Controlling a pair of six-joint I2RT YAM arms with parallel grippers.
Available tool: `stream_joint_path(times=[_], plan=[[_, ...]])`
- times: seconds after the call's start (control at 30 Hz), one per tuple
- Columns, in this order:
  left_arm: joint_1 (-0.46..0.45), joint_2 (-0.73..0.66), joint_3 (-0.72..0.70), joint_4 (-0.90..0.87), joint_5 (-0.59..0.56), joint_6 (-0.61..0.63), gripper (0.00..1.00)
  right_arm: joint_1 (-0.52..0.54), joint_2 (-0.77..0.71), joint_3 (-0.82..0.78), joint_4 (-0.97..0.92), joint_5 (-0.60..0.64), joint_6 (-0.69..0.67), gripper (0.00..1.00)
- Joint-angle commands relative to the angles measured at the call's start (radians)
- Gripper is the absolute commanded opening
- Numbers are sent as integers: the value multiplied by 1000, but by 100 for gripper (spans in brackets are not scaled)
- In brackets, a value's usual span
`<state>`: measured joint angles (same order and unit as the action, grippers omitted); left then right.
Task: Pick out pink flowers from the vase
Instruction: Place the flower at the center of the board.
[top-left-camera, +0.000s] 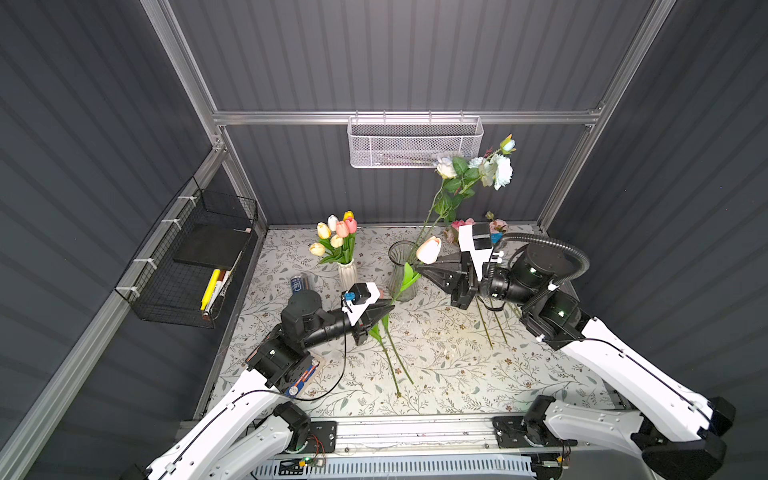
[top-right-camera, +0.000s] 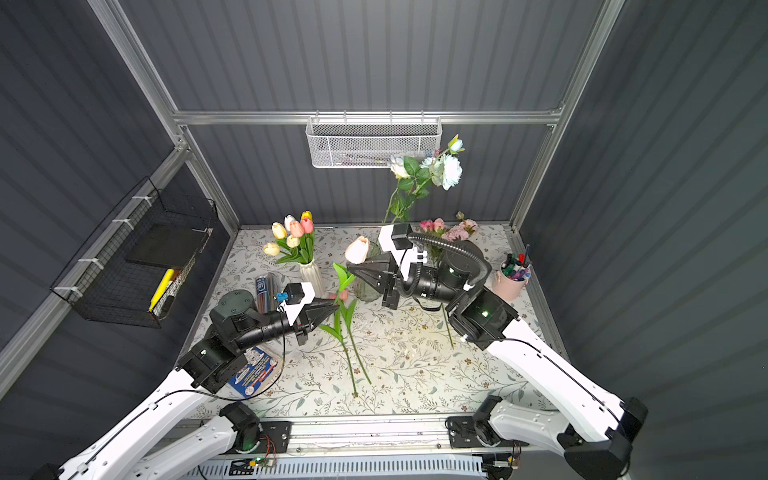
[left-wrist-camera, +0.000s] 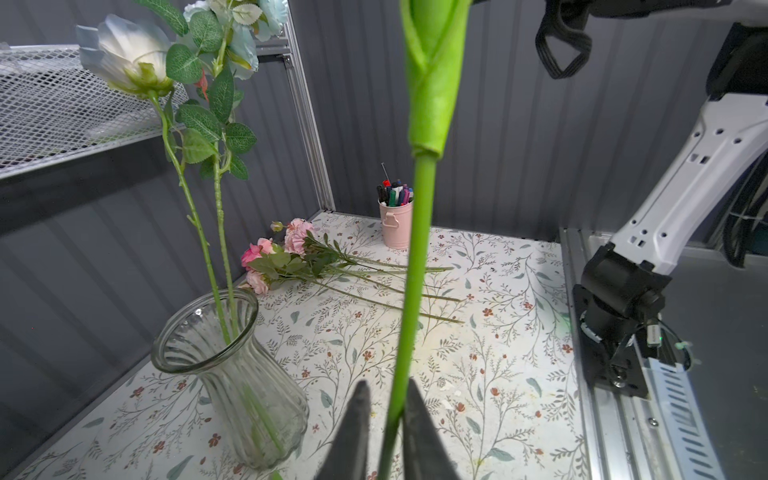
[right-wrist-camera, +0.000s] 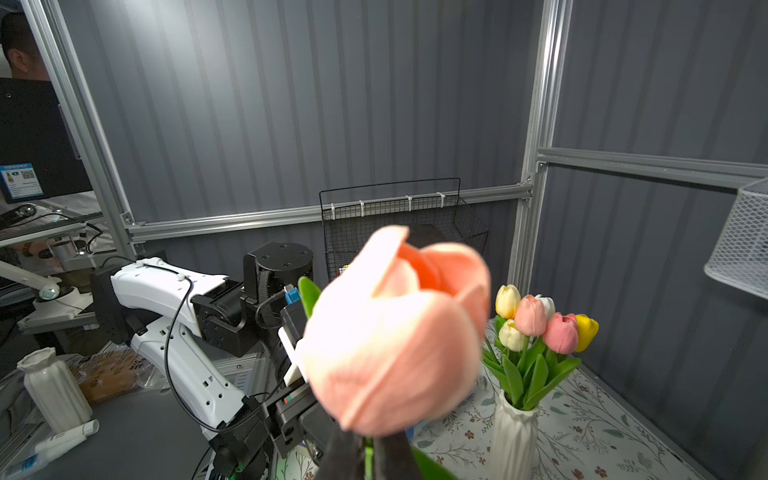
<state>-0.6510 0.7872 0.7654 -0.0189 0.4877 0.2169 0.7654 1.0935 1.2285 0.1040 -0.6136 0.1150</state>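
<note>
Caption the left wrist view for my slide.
Left gripper shut on a green tulip stem, ribbed glass vase beside it, pink flowers lying on the table behind.

Big coral-pink fabric tulip (right-wrist-camera: 395, 332) on a long green stem (left-wrist-camera: 415, 270) is up in the air, tilted, outside the ribbed clear glass vase (left-wrist-camera: 232, 374). The right gripper (top-left-camera: 419, 268) pinches right under the bloom, and the left gripper (left-wrist-camera: 384, 415) clamps the stem lower down. A bunch of pink roses and ruffled peonies (left-wrist-camera: 282, 253) lies flat on the surface near the back wall. Two small pink tulips (top-left-camera: 347, 227) stand in a white ribbed vase (top-left-camera: 346, 274).
</note>
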Motion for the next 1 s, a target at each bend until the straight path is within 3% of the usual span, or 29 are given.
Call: stream_joint_path(times=[0.0, 0.13, 0.27, 0.37, 0.6, 0.77, 0.97], plan=[[4, 3, -9, 11, 41, 0, 0, 0, -5, 0, -9, -9, -12, 0], [4, 3, -19, 46, 45, -8, 0, 0, 4, 1, -1, 0, 2, 0], [4, -18, -58, 136, 33, -76, 0, 0, 0, -11, 10, 38, -8, 43], [5, -29, -86, 208, 20, -141, 0, 4, -32, -64, 74, 81, -17, 56], [4, -41, -144, 350, -30, -259, 0, 12, -100, -160, 163, 92, 40, 63], [4, -12, -163, 474, -22, -343, 0, 39, -41, -189, 199, 38, 151, 61], [4, 16, -161, 558, 9, -399, 0, 132, 67, -166, 228, 69, 150, 58]])
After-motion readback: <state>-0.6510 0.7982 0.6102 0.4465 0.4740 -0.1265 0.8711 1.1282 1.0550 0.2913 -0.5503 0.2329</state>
